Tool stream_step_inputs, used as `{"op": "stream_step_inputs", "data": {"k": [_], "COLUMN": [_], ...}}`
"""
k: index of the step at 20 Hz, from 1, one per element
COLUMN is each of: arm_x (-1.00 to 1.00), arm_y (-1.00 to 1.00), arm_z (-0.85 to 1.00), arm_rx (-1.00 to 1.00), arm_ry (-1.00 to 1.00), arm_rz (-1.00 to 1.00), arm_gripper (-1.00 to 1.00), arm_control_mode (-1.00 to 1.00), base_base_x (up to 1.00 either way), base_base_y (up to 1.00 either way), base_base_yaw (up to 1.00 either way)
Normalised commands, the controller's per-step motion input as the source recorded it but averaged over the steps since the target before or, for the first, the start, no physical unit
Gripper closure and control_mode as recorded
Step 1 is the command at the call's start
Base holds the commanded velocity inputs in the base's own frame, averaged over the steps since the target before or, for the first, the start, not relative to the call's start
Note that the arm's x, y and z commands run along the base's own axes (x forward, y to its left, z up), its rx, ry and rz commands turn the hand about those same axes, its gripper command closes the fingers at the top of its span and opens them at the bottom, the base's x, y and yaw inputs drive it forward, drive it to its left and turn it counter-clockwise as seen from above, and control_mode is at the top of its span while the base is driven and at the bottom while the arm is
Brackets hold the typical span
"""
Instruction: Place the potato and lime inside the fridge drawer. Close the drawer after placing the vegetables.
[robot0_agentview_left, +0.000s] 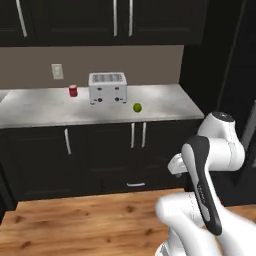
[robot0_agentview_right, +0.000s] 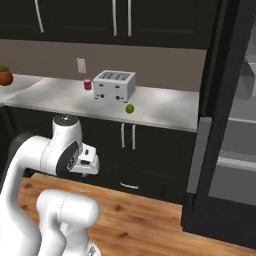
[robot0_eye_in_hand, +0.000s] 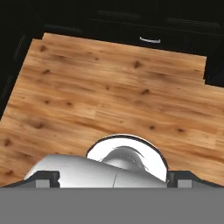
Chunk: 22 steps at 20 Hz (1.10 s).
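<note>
The lime, a small yellow-green ball, lies on the grey counter just right of the toaster; in the right base view the lime is near the counter's front edge. The potato is out of view. At the right edge the fridge stands open, and a light-grey fridge drawer shows low inside it, partly cut off. My arm is folded low in front of the cabinets, well below and short of the lime. My gripper points down at the wooden floor, open, with nothing between its fingers.
A white toaster and a red can stand on the counter. Black cabinets with silver handles run under it. The open fridge door juts out at the right. Wooden floor lies below the hand.
</note>
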Motion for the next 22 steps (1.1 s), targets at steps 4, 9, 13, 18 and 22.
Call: {"op": "stream_step_inputs", "data": {"k": [4,9,13,18,22], "arm_x": [0.0,0.0,0.0,0.44,1.0], "arm_y": [0.0,0.0,0.0,-0.19,0.0], "arm_z": [0.0,0.0,0.0,0.0,0.0], "arm_rx": [0.0,0.0,0.0,0.02,0.0], "arm_ry": [0.0,0.0,0.0,0.0,0.03], "arm_rz": [0.0,0.0,0.0,-0.01,-0.01], "arm_gripper": [-1.0,-1.0,-1.0,-1.0,-1.0], "arm_control_mode": [1.0,1.0,1.0,-1.0,-1.0], "base_base_x": [1.0,0.97,0.89,0.28,0.0], "base_base_y": [0.66,0.17,-0.47,-0.15,0.0], "base_base_yaw": [-0.19,-0.22,-0.11,-0.03,0.0]}}
